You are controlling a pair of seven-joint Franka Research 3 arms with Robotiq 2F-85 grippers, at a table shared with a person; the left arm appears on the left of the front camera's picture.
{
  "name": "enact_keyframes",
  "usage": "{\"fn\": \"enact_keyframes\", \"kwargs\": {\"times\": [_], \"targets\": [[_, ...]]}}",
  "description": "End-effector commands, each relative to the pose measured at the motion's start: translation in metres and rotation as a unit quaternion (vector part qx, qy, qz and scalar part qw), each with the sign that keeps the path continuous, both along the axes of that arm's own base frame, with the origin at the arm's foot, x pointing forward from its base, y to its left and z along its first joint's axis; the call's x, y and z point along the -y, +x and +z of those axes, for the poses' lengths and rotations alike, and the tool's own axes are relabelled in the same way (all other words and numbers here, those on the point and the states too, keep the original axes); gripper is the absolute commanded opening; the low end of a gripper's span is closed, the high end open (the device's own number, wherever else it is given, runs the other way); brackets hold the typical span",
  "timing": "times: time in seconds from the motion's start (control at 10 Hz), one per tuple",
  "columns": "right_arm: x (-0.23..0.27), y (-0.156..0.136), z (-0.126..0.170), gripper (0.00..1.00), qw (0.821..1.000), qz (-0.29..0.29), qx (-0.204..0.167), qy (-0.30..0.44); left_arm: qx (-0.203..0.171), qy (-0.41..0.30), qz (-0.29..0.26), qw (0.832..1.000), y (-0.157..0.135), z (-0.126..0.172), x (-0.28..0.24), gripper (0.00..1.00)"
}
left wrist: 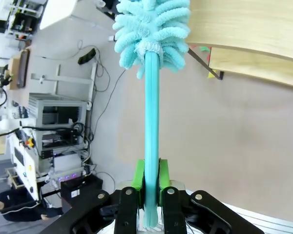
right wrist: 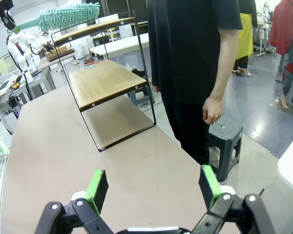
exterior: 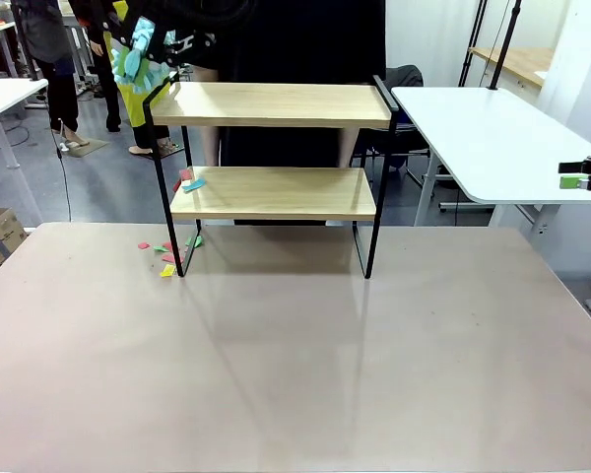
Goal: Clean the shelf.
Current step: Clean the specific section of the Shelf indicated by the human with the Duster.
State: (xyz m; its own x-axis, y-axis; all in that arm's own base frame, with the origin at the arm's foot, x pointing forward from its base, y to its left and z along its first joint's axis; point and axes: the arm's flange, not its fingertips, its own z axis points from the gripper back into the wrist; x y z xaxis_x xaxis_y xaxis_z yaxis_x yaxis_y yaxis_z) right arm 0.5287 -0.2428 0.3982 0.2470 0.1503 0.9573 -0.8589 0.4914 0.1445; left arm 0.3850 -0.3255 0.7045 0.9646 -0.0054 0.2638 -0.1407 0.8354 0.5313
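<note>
One duster (exterior: 133,54) at the left end of the shelf (exterior: 276,103), and our left arm is the nearer one.

From the front, we see the shelf standing mid-table (exterior: 295,374), its boards running side to side. The duster's fluffy head is just beside the top board's left end, so that board stretches away to its right; we cannot tell whether they touch. Paper scraps (exterior: 192,183) lie on the lower board's left end, with more by the left leg. The right gripper (exterior: 575,174) is well apart at the far right. In the left wrist view, our left gripper (left wrist: 151,178) is clamped tight on the duster's handle, with the boards up to the right of the head. In the right wrist view, the right gripper's jaws stand wide and empty; the shelf is well ahead, with a person (right wrist: 195,58) beside it.
</note>
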Motion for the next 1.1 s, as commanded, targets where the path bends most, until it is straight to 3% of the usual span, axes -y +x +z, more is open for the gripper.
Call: {"fn": "enact_keyframes", "kwargs": {"times": [0.0, 0.4, 0.7, 1.0], "targets": [[-0.002, 0.0, 0.002, 1.0, 1.0, 0.0, 0.002, -0.001, 0.0, 0.0, 0.004, 1.0, 0.002, 0.0, -0.003, 0.14], [-0.002, 0.0, 0.002, 1.0, 1.0, 0.0, 0.002, -0.001, 0.037, -0.048, -0.076, 0.995, -0.016, 0.022, -0.037, 0.14], [-0.002, 0.0, 0.002, 1.0, 1.0, 0.0, 0.002, -0.001, 0.028, -0.109, -0.156, 0.981, -0.019, 0.033, -0.066, 0.14], [-0.002, 0.0, 0.002, 1.0, 1.0, 0.0, 0.002, -0.001, 0.015, -0.163, -0.243, 0.956, -0.028, 0.044, -0.101, 0.14]]}}
